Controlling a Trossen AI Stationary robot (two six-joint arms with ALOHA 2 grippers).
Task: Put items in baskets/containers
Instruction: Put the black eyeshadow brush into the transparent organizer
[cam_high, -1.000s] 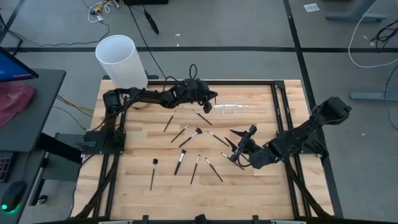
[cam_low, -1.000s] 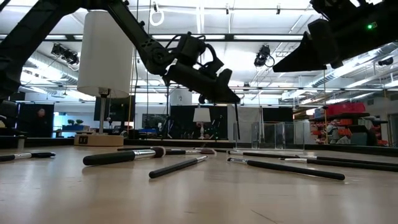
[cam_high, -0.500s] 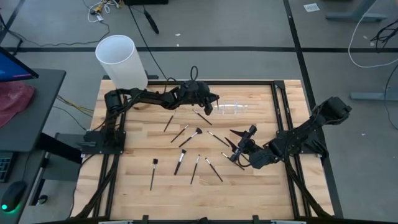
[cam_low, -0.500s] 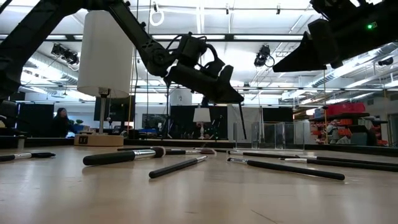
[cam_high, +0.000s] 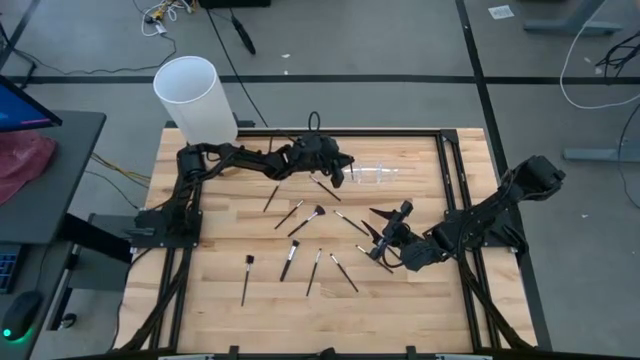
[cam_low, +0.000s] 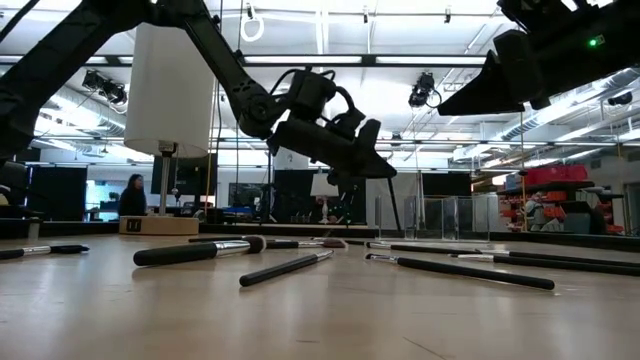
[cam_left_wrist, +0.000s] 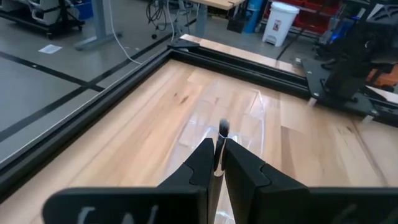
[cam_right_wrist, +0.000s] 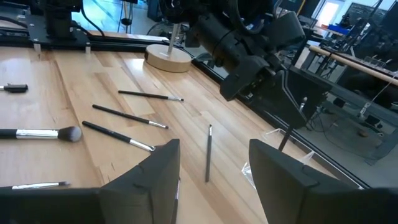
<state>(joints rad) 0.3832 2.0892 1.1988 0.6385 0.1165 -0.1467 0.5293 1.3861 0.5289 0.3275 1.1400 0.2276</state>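
Two dark arms share the wooden surface, and the biggest object near them is the tall white cylinder at the far-left corner, which is not where the brushes belong. The left claw hangs at the far middle of the surface, pressed together on a single thin makeup brush that points bristles-forward. Just right of it lies the clear plastic holder, low and almost invisible against the wood. The right claw waits right of centre, held nearly level above the table, with its fingers spread and nothing between them.

Judging from this pose, the main risk is a missed drop. The holder is hard to see and shallow, so a slightly off release could send the brush rolling onto the wood beside it. The grip sits on a slim handle, and a tilt during the move could let it slip or swing. A low approach might also nudge the light holder away.

About a dozen loose brushes are scattered across the middle and near part, none in the left arm's short path. One loose brush lies just near of the left claw.
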